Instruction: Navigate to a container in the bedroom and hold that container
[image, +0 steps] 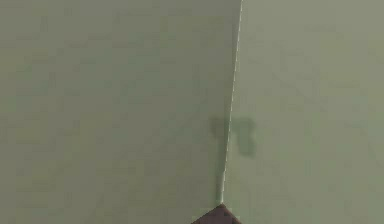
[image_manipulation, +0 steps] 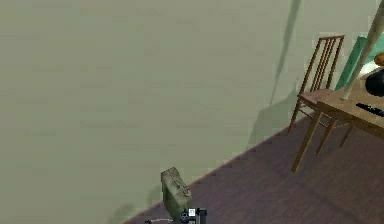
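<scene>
At the bottom edge of the arm side view, just left of the middle, shows the dark gripper (image_manipulation: 180, 216) with small white marks. Right above it is a grey-green boxy thing (image_manipulation: 175, 189), tilted, in front of the line where the wall meets the floor. I cannot tell whether the gripper holds it or whether it stands on the floor behind. The thing is too small to name as a container.
In the forward view, two pale green walls meet in a corner (image: 234, 110) close ahead, with a sliver of dark floor (image: 219, 216) below. At the arm side view's right stand a wooden chair (image_manipulation: 322, 75) and a wooden table (image_manipulation: 335, 108) bearing dark and teal things. Dark floor (image_manipulation: 290, 195) lies between.
</scene>
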